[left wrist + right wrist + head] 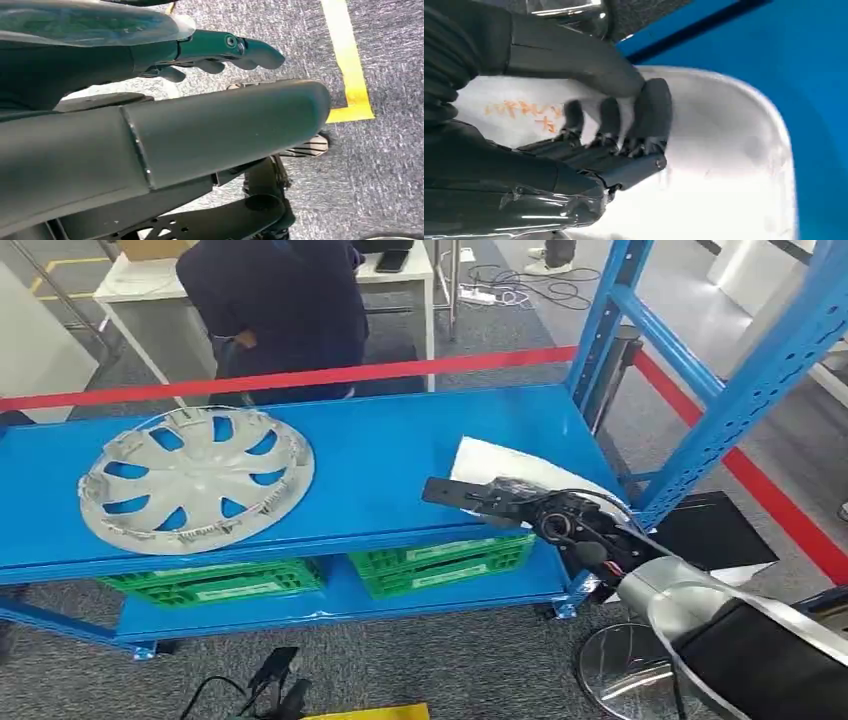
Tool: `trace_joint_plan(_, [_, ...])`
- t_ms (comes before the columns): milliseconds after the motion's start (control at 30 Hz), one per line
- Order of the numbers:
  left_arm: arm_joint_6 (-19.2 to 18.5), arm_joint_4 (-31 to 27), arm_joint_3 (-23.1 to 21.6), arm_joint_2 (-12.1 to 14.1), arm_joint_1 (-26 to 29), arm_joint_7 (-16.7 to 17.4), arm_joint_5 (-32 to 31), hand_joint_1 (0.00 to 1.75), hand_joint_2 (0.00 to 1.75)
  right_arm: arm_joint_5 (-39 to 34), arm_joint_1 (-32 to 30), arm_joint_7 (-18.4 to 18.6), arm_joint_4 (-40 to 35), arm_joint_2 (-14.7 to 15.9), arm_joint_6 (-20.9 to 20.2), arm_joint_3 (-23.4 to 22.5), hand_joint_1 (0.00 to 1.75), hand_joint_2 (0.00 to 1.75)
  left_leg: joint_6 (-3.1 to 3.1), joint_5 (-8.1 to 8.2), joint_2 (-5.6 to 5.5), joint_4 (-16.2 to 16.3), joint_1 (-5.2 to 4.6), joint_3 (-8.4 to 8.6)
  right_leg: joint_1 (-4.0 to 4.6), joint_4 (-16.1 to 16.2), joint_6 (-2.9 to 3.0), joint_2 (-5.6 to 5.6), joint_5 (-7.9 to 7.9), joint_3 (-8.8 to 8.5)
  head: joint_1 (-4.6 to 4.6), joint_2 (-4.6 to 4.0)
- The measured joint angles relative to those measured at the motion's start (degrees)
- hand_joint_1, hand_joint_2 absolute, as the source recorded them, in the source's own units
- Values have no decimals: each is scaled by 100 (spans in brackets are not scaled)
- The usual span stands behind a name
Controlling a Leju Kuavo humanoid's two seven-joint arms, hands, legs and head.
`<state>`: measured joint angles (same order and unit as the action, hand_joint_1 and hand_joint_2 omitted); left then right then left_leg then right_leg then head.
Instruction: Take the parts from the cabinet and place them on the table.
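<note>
The right hand [614, 145] is positioned over the white part [724, 165] on the blue shelf [380, 450], fingers curled, nothing yet gripped. The pickup step is judged in hand; closure on the part's edge is required next. The left hand [220, 52] is empty, fingers loosely extended.

Orange handwritten marks stand on the white part [724, 165] under the right hand [614, 135], too blurred to read; white labels on the green crates [440, 562] are too small to read

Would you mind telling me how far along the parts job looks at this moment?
Nothing looks delivered yet. The grey wheel cover lies untouched on the blue shelf. The right hand is over the white part, fingers curled toward it; a firm grip isn't clear. The left hand hangs empty. Both parts remain to carry.
</note>
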<state>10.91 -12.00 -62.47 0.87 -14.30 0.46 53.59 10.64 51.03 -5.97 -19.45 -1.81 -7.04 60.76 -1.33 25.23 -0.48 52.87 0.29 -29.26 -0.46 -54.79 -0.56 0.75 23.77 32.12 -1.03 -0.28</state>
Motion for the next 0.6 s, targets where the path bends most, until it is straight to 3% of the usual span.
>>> trace_joint_plan(233, [0,0,0,0,-1,0,-2,0,0,-24,-3,-4,0,0,2,0,175,175,0,0,0,0,0,0,0,0,0,0,0,1,0,0])
trace_joint_plan(333, [-2,0,0,0,-1,0,-2,0,0,-39,-3,-4,0,0,2,0,162,175,0,0,0,0,0,0,0,0,0,1,0,1,0,0])
trace_joint_plan(600, [-11,0,0,2,-1,0,-2,0,0,-46,-3,-18,0,0,0,0,164,175,0,0,0,0,0,0,0,0,0,0,0,0,0,0])
